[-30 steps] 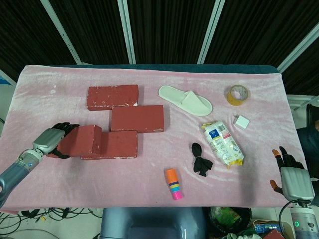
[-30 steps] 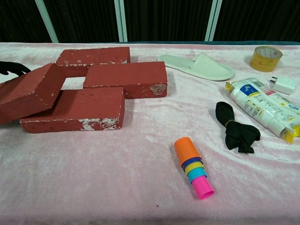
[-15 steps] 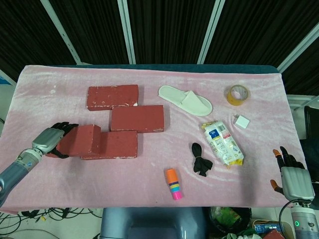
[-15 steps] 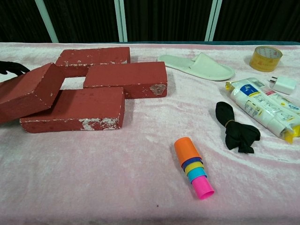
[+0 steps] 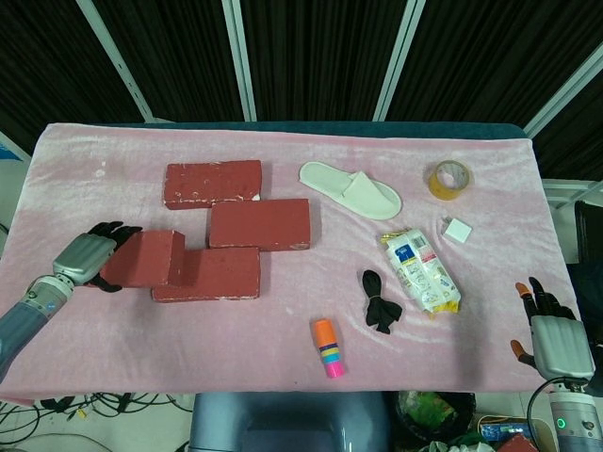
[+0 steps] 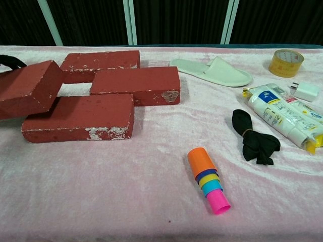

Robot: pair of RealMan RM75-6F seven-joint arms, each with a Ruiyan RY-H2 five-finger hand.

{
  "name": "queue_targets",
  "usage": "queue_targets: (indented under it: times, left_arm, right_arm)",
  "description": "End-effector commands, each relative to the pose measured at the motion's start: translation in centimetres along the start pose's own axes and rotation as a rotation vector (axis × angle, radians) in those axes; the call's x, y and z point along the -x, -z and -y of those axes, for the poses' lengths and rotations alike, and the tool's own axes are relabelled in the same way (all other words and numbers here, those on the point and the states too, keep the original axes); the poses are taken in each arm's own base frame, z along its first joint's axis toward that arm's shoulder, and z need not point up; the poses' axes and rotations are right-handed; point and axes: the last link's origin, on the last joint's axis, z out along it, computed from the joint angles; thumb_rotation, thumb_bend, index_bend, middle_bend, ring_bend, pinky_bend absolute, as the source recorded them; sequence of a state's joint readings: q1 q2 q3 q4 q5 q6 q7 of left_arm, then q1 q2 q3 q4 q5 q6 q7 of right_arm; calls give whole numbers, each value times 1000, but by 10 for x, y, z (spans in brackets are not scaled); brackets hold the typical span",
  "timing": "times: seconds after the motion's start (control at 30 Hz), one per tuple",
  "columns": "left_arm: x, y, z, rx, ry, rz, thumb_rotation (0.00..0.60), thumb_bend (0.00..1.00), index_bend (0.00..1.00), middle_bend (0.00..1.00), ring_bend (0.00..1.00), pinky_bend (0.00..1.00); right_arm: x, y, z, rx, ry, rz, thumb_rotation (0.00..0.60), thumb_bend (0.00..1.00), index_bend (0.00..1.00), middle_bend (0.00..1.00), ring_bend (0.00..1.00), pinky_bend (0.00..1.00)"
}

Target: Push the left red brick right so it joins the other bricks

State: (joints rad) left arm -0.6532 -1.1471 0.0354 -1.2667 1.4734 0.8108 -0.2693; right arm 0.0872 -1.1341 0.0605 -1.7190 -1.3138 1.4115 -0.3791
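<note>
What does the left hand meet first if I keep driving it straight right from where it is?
The left hand already holds the left red brick, which overlaps the front brick. Next in line is probably the middle brick, though depth is unclear.

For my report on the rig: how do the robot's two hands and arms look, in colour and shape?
The left hand has a silver-grey metal back and black fingers, on a grey-blue forearm. The right hand looks alike: boxy silver back, black fingers with an orange tip, and a wrist with a small green light.
</note>
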Motion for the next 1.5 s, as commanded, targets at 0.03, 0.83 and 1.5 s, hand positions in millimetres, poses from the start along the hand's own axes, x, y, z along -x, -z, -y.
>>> queue_targets:
  times: [0.03,0.83,1.5]
  left_arm:
    - [-29,0,-3,-27,-43,-52,600,157,88,180,31,89]
    - [-113,-71,-46,-146,-85,87,600,188,128,190,32,78]
    - [-77,-93,-39,-200,-127,145,600,189,130,190,32,78]
  right_arm:
    - [0,0,0,1,-2,2,600,151,127,35,156,287]
    - [1,-1,-1,12,-6,5,600,151,127,35,156,287]
    - [0,-1,-2,18,-9,4,600,151,127,35,156,287]
